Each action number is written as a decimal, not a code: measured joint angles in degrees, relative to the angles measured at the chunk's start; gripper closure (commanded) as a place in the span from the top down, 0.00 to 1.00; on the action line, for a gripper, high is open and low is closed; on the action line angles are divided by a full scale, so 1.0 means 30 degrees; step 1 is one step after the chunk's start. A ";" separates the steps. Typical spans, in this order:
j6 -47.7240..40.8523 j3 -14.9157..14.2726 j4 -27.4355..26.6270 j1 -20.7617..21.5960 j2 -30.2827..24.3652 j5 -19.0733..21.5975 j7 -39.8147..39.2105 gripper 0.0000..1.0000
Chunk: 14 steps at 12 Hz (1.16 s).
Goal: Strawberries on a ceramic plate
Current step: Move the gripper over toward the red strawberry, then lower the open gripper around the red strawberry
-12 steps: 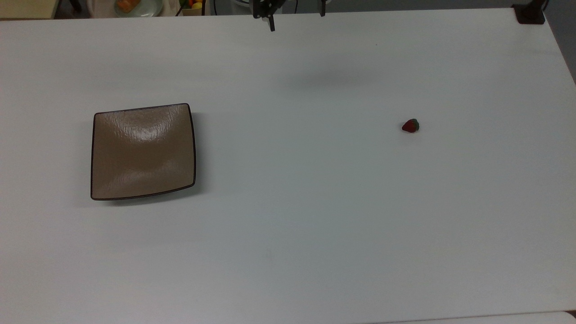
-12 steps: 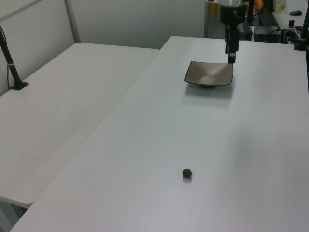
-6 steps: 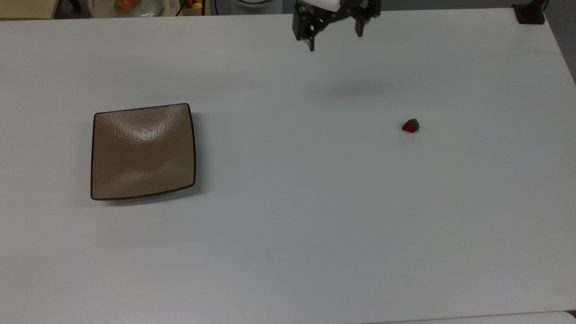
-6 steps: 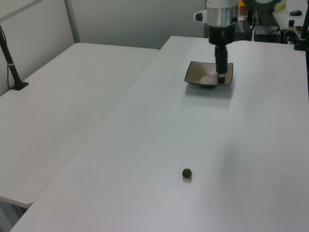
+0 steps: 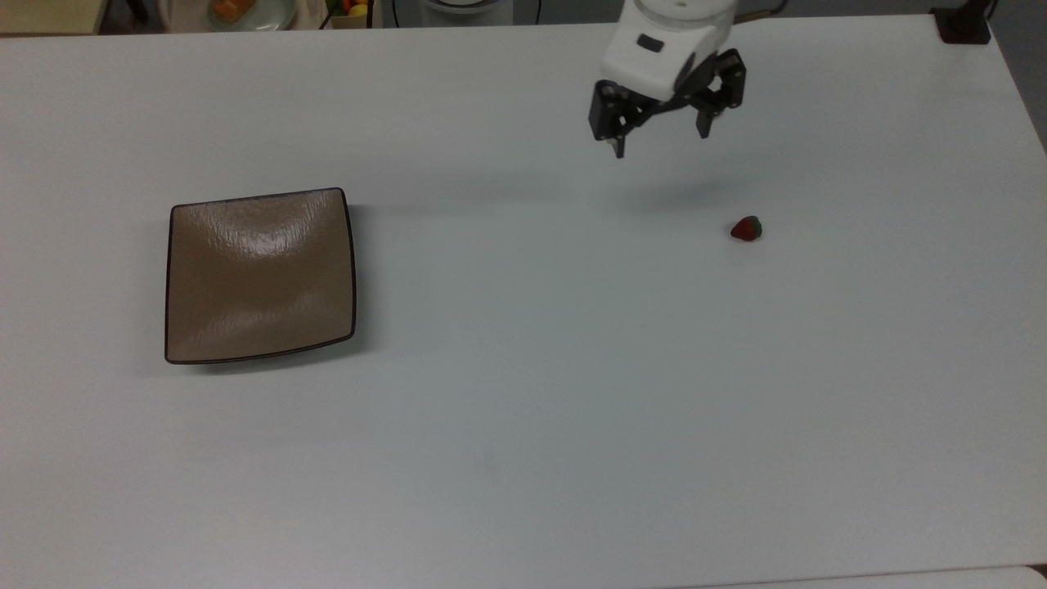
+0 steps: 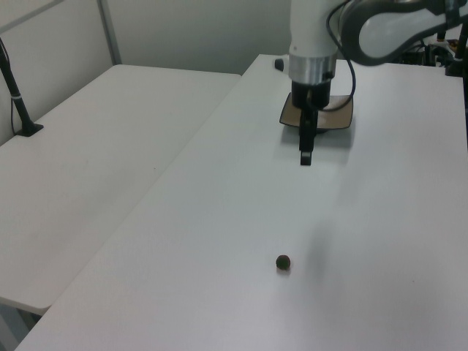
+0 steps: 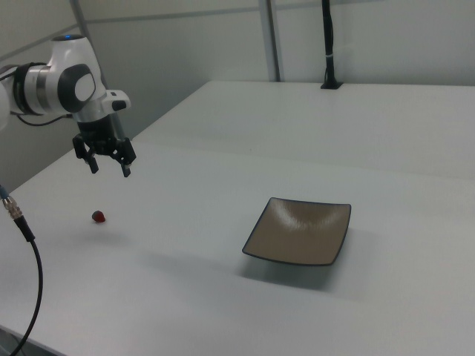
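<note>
Above the table's far edge in the top view, our gripper (image 5: 659,139) hangs in the air with its jaws spread wide and nothing between them, touching nothing. We judge it is raised to clear the surface while heading for the strawberry (image 5: 746,229), which lies on the table (image 5: 523,458) right of the top view's centre. Well apart, toward the top view's left edge, the ceramic plate (image 5: 260,278) sits bare, ready to receive it.

A tiny red strawberry (image 5: 745,230), seemingly on its side, lies well apart at three o'clock from the empty square tan ceramic plate (image 5: 260,276).
</note>
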 measured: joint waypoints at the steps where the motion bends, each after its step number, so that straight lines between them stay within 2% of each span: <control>1: 0.0651 0.0020 0.0008 0.0465 0.0378 0.0000 0.0042 1.00; 3: 0.1519 0.0039 0.0030 0.1371 0.1141 -0.0427 0.0350 1.00; 6: 0.2163 0.0079 0.0063 0.2392 0.2007 -0.1959 0.1916 1.00; 14: 0.4240 0.0103 0.0120 0.3509 0.4485 -0.2163 0.2594 1.00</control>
